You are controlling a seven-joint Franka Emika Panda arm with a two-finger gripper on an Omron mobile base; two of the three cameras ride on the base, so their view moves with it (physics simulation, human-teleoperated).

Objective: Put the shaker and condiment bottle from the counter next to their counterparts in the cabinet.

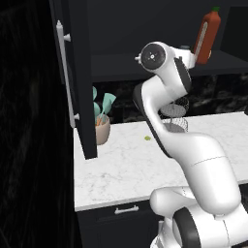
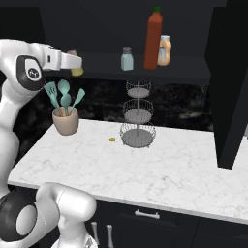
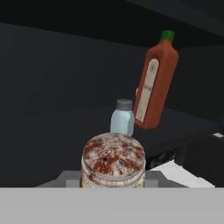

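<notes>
Two task items noted at the cabinet (image 2: 227, 87) shelf. Claw (image 2: 75, 63) is closed on the shaker (image 3: 113, 162), held raised at shelf level, left of the pale blue-grey shaker (image 2: 127, 59). Condiment bottle (image 2: 153, 38) stands on the shelf beside the short orange bottle (image 2: 164, 50). Tabletop (image 2: 160, 169) carries a utensil pot (image 2: 65, 121) and a tiered wire basket (image 2: 138, 116).

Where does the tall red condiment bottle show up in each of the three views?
Left base view: condiment bottle top right, on the cabinet shelf, behind the arm.
Right base view: condiment bottle top centre, right of the blue-grey shaker.
Hand view: condiment bottle upper right, tilted.
Shared landmark: blue-grey shaker beside it.
</notes>
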